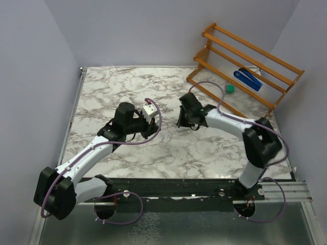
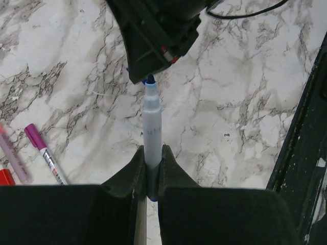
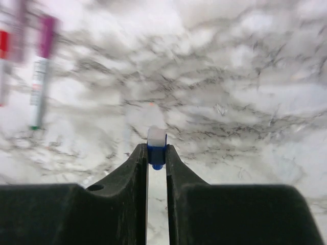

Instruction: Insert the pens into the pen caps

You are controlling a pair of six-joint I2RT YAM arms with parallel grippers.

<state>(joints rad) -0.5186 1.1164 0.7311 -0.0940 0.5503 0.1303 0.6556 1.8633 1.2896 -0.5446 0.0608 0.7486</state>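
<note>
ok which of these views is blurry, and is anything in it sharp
Right wrist: the marble table and loose pens at upper left are smeared, though the right gripper and the blue cap in it look fairly sharp. Left wrist: crisp, the blue-tipped pen in the left gripper and the marble veins read clearly. Top external: even soft light, no glare, only faint shadows.

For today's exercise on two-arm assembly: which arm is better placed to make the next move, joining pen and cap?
Probably the right. The left gripper clamps the pen, its blue tip aimed just short of the right gripper, which grips the cap; the right must first raise the cap and line it up.
</note>
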